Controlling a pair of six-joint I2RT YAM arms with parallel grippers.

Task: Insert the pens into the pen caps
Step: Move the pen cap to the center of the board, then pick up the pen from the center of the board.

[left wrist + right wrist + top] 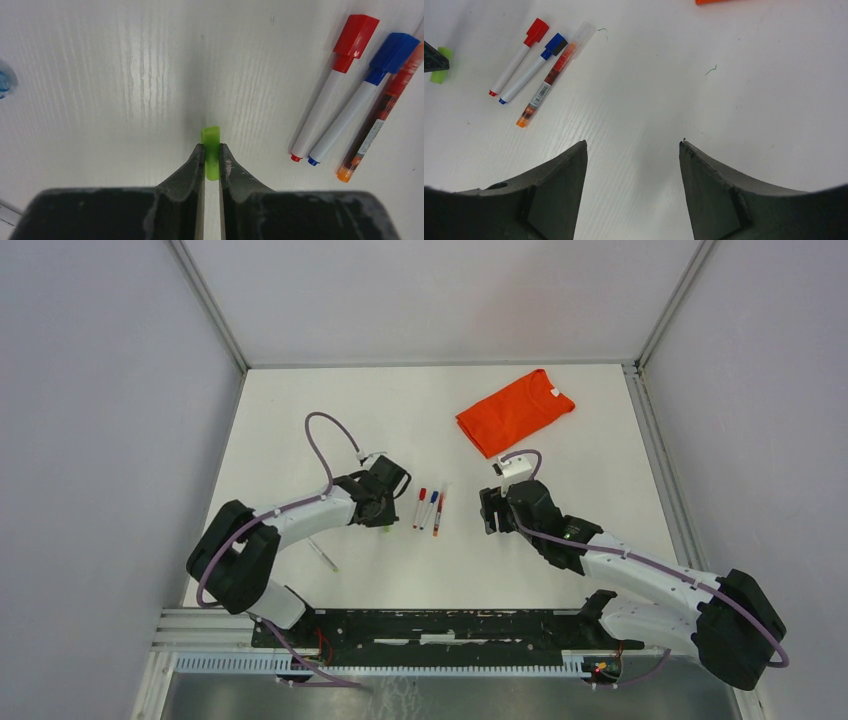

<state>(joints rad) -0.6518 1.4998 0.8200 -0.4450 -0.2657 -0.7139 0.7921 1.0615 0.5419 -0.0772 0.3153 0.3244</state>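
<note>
Three pens side by side: red pen [327, 95], blue pen [357, 102], orange pen [381, 117]. One green cap [210, 136] just left of them, pinched in narrowly closed left gripper [211, 151], lower end visible. Right of them, right gripper [633, 150] spread wide, holding nothing. Fourth pen [323, 555] farther left, colour unclear.

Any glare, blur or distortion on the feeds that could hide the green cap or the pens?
Top view: light even, shadows faint, but the pens are tiny. Left wrist: green cap sharp between the fingers; streaky sheen on the table, a blue blur at the left edge. Right wrist: sharp, wide-angle bend at the edges.
</note>
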